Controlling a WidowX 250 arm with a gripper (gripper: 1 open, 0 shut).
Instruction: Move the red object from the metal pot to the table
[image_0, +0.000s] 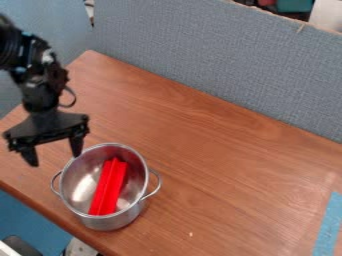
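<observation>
1. A reddish-brown wood-grain surface (221, 160) stretches across the scene, its grain plainly visible under even light.
2. A grey-blue fabric wall panel (221, 60) rises along the far edge of the surface, running diagonally from the upper left toward the right side of the view.
3. Beyond the panel, at the upper right, a dark area with small patches of green and red sits beside a pale shape (326, 14) cut off by the edge of the view.
4. A light-blue strip (327, 228) lies at the right, near the lower corner.
5. At the lower left, past the edge of the surface, a blue area (30, 220) shows, with dark and pale items, too partly seen to name, in the bottom corner.
6. A round, shiny steel pot (107, 224) stands upright on the surface at the lower left, its rolled rim open to the camera and a small handle on either side.
7. Inside the pot lies a bright red bar (112, 187), long and flat, slanting from the far side of the interior toward the near side.
8. A black robot claw (50, 148) hangs at the left, just beside the pot in the view, its fingers spread wide and released, grasping nothing.
</observation>
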